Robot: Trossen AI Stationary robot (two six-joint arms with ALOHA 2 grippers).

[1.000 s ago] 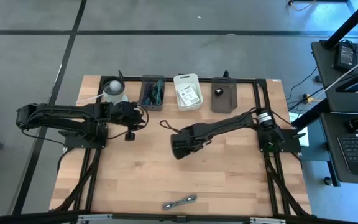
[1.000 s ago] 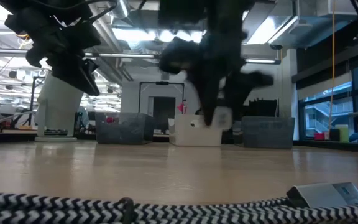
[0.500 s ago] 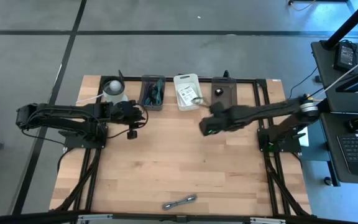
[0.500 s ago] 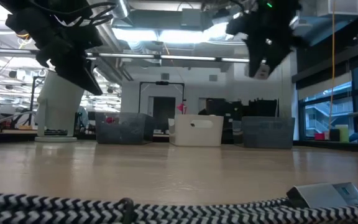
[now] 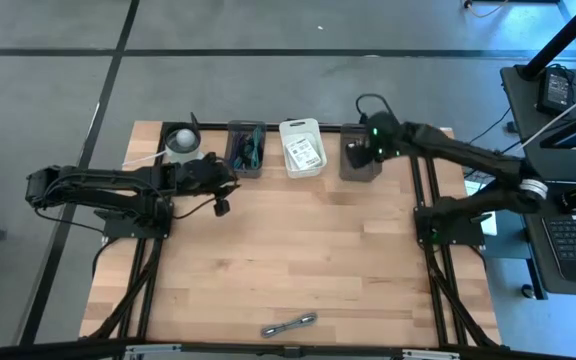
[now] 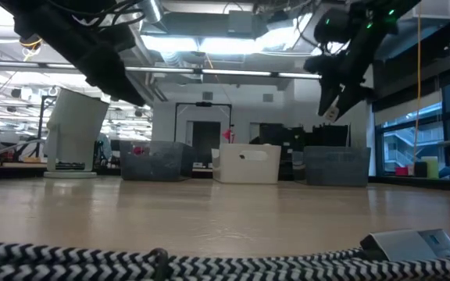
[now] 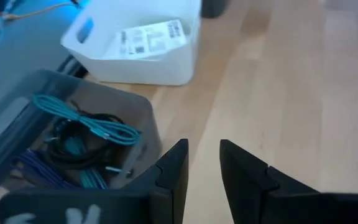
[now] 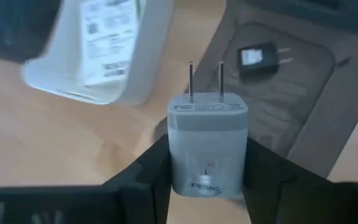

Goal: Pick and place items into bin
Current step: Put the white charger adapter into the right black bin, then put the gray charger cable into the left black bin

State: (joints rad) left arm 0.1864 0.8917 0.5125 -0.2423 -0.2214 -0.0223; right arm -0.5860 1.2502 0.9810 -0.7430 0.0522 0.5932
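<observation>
My right gripper [image 8: 207, 152] is shut on a pale grey two-prong power adapter [image 8: 207, 124]. It hangs in the air over the near rim of the dark grey bin [image 5: 361, 160] at the table's far right [image 6: 333, 101]. A small black adapter [image 8: 261, 58] lies on that bin's floor. My left gripper [image 7: 204, 155] is slightly open and empty, just in front of the grey bin [image 7: 143, 118] holding teal and black cables [image 7: 79, 127] and a purple strap. White printed cards [image 7: 151, 38] lie in the white bin [image 5: 302, 147]. A grey metal tool [image 5: 288, 325] lies at the near edge. My right gripper pinches the adapter's body by its two opposite side faces [image 8: 178, 158], one finger [image 8: 145, 177] on each. The prongs [image 8: 205, 78] point forward, away from the wrist and along the fingers. The adapter is lifted clear, above the bin's near rim.
A pale round cup with a ball [image 5: 180, 140] stands at the far left, beside the cable bin. A black-and-white braided cable [image 6: 131, 261] runs along the near edge in the low view. Bare wood [image 5: 288, 250] lies between the bins and the metal tool.
My right gripper has carried the adapter from the middle of the table up and toward the far right, ending over the dark grey bin. My left gripper has shifted a little to the right, toward the cable bin.
</observation>
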